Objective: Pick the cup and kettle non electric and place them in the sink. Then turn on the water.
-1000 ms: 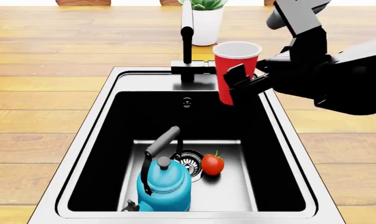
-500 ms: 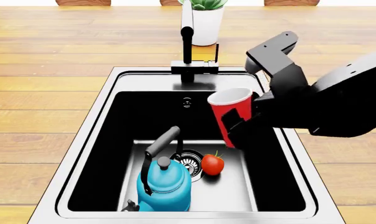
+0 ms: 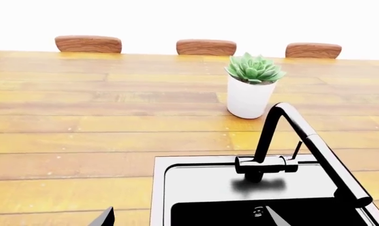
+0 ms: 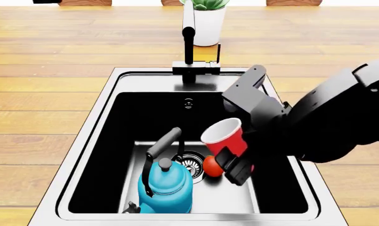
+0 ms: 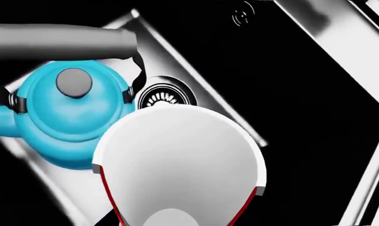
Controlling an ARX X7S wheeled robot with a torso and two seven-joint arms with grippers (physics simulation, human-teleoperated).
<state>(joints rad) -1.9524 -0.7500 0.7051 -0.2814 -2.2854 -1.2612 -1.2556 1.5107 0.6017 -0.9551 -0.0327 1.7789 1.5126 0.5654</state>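
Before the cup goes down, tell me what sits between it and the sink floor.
The cup, held tilted in the right gripper, hangs inside the sink over the tomato beside the drain. The kettle stands just to its side. Bare steel floor shows only around them.

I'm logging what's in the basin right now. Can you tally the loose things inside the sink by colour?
Teal-blue: 1, the kettle
Red: 2, the cup, gripped in the right gripper, and a tomato
Total: 3 inside the sink
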